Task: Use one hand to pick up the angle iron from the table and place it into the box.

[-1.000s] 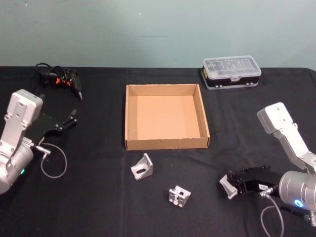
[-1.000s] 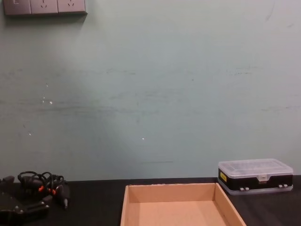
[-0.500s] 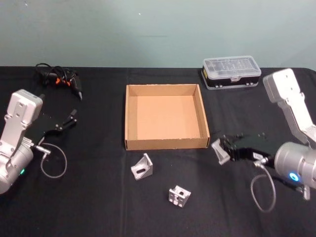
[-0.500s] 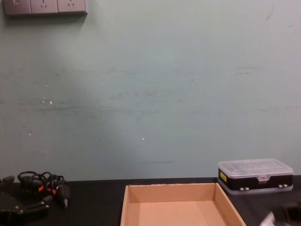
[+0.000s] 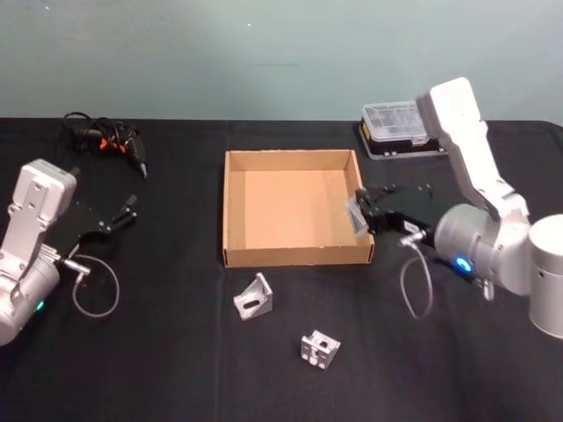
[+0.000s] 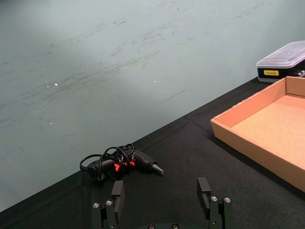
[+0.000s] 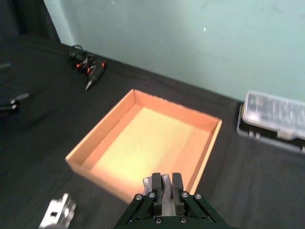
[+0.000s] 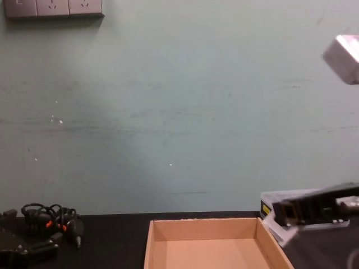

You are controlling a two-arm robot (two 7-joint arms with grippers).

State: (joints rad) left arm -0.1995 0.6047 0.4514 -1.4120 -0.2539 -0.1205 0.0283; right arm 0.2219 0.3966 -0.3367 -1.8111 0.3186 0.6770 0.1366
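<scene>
Silver metal angle iron, where is it?
I see it clamped in the black clawed right gripper, above the right wall of the shallow tan cardboard box; left gripper idle at left, jaws wide

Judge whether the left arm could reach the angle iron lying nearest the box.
Likely yes: left pincer is open, bare table lies between it and the angle iron; right pincer holds another over the box wall.

2 silver-grey arms with thin black fingers.
</scene>
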